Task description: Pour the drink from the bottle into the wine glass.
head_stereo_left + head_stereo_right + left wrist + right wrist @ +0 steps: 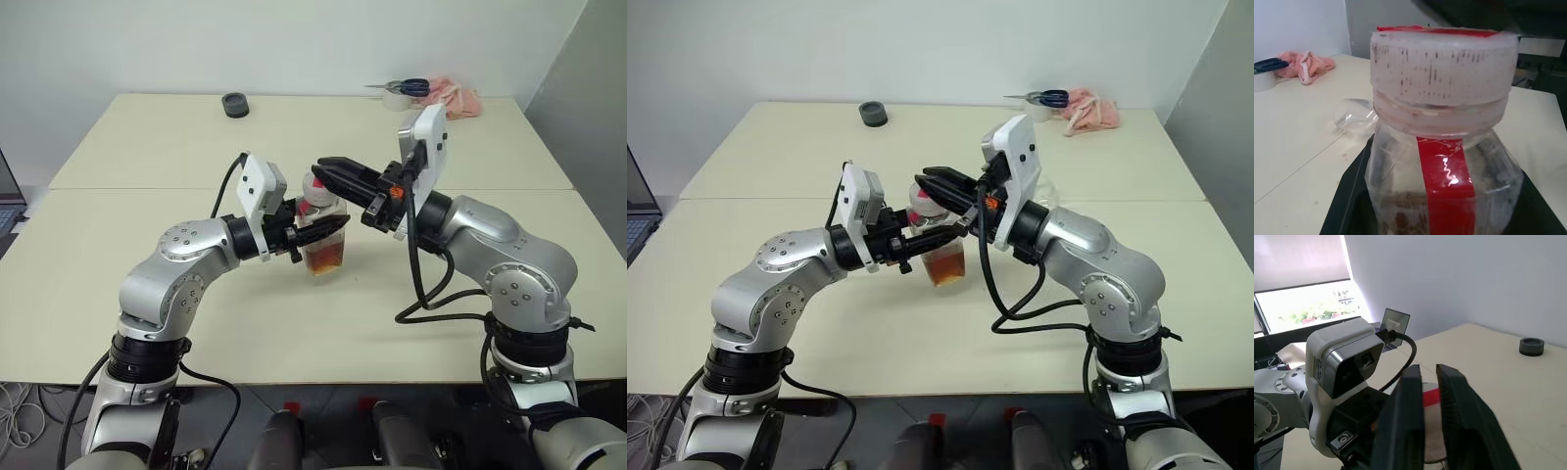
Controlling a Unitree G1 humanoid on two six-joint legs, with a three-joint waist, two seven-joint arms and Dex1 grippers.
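While the left arm reaches in level from the nine o'clock side, its left gripper (312, 235) is clamped on the body of the small clear plastic bottle (324, 238), holding it upright just above the cream-coloured table (147, 147) near the table's middle. The right arm comes in from three o'clock, forearm raised, and its right gripper (328, 172) lies over the bottle's red-and-white cap (1442, 73), the two black fingers (1405, 426) drawn narrow with only a slim gap between them. They do not pinch the cap. The bottle carries a vertical red label strip (1445, 188); the translucent amber drink (326, 257) fills only its lowest part. The clear wine glass (1355, 115) lies on the table beyond the bottle, toward one o'clock, partly hidden behind the right arm.
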